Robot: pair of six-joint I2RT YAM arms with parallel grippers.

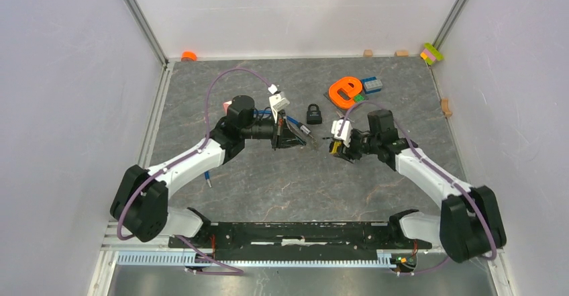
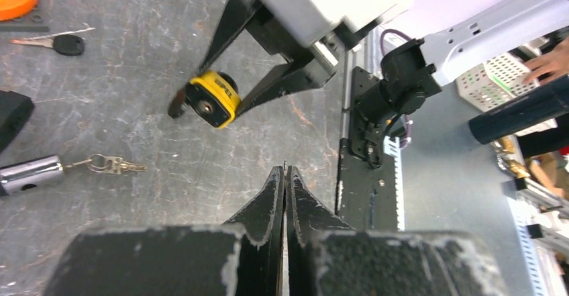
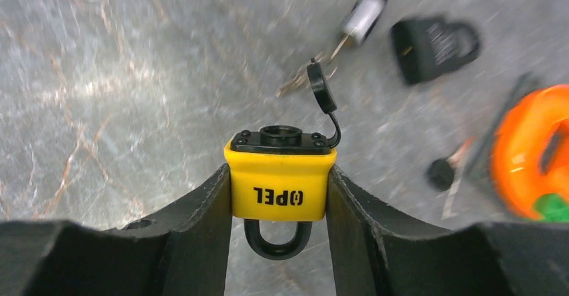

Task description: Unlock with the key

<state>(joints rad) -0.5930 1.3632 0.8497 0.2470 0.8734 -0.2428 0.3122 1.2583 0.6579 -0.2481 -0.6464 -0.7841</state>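
Observation:
A yellow padlock (image 3: 280, 182) marked OPEL sits between the fingers of my right gripper (image 3: 278, 175), which is shut on its body above the table. Its black shackle hangs toward the wrist, and the keyhole end points away with its rubber cap (image 3: 321, 88) flipped open. The left wrist view shows the same padlock (image 2: 213, 99) facing my left gripper (image 2: 284, 170). That gripper is shut, with only a thin sliver at its tips that I cannot identify. A black-headed key (image 2: 54, 43) lies on the table. From above, the left gripper (image 1: 295, 138) and right gripper (image 1: 339, 147) face each other.
A silver lock body (image 2: 30, 174) with small keys on a ring (image 2: 114, 165) lies beside the left gripper. A black padlock (image 1: 313, 113) stands just behind, with an orange letter shape (image 1: 344, 91) and toy bricks (image 1: 372, 84) at the back right. White walls surround the table.

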